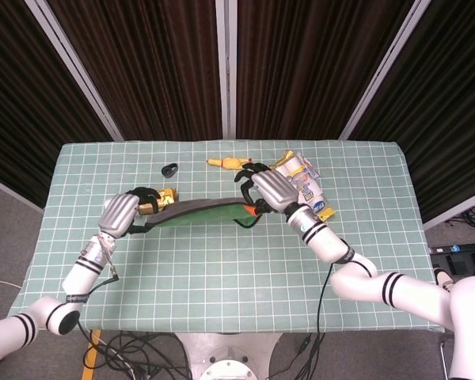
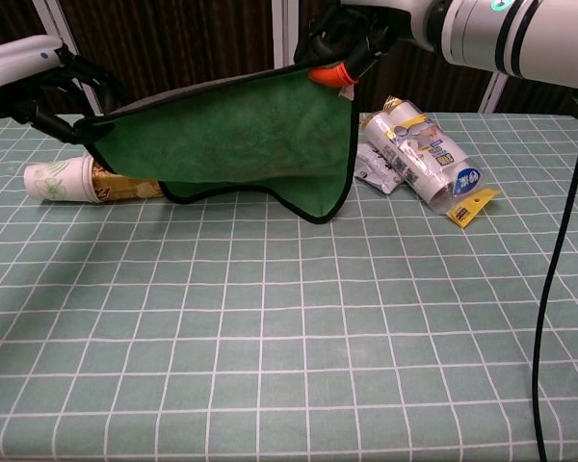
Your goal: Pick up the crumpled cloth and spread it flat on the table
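A green cloth (image 2: 241, 140) with a black hem hangs stretched between my two hands, above the middle of the checked table (image 2: 299, 337). Its lower edge touches or nearly touches the tabletop. In the head view the green cloth (image 1: 202, 212) shows as a narrow band. My left hand (image 1: 120, 214) grips its left corner, and my right hand (image 1: 271, 191) grips the right corner with an orange fingertip (image 2: 324, 73). In the chest view the left hand (image 2: 67, 91) and right hand (image 2: 352, 34) are at the top.
A paper cup (image 2: 63, 181) on its side with a gold packet in it lies behind the cloth's left end. A bundle of wrapped packages (image 2: 419, 164) lies right of the cloth. A small black ring (image 1: 170, 169) and a yellow-orange item (image 1: 228, 163) lie near the far edge.
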`<state>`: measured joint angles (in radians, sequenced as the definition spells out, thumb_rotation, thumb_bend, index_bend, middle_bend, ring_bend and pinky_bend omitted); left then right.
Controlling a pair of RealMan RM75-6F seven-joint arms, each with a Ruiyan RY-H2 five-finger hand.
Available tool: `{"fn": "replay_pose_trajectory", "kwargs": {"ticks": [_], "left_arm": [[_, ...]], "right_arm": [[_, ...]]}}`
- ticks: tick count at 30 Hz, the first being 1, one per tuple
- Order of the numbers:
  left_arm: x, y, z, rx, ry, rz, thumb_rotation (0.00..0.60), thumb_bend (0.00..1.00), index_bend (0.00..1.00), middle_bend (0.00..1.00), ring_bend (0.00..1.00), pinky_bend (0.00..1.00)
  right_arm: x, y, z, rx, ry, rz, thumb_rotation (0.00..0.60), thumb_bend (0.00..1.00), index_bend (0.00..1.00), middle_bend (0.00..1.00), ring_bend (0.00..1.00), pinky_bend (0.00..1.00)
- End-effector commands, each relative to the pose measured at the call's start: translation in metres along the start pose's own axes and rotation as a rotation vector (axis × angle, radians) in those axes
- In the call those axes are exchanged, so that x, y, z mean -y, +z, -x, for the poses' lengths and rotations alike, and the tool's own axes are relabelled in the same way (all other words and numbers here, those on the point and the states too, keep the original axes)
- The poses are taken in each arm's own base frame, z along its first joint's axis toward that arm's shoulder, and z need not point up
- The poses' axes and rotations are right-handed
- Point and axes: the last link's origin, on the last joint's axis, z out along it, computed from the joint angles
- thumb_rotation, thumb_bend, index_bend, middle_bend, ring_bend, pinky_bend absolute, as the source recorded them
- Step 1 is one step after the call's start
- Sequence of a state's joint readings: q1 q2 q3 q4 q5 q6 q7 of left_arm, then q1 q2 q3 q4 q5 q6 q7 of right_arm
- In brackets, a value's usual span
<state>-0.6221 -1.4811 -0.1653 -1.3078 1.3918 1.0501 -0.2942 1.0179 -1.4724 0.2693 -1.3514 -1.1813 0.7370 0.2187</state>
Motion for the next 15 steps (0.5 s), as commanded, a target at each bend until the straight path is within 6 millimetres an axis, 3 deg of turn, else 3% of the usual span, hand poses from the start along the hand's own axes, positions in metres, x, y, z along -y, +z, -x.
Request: {"fn": "replay_pose_trajectory", "kwargs": {"ticks": [1, 15], "left_arm": [[-0.003, -0.011, 0.001, 0.032, 0.015, 0.020, 0.600, 0.53, 0.63, 0.35, 0.26, 0.36], [-0.015, -0.056, 0.014, 0.144, 0.095, 0.123, 0.600, 0.53, 0.63, 0.35, 0.26, 0.36]], "right_arm": [[-0.003, -0.012, 0.007, 0.042, -0.013, -0.009, 0.600, 0.46, 0.74, 0.27, 0.10, 0.11], [0.005, -0.046, 0.037, 0.160, -0.027, -0.076, 0.600, 0.46, 0.74, 0.27, 0.10, 0.11]]}}
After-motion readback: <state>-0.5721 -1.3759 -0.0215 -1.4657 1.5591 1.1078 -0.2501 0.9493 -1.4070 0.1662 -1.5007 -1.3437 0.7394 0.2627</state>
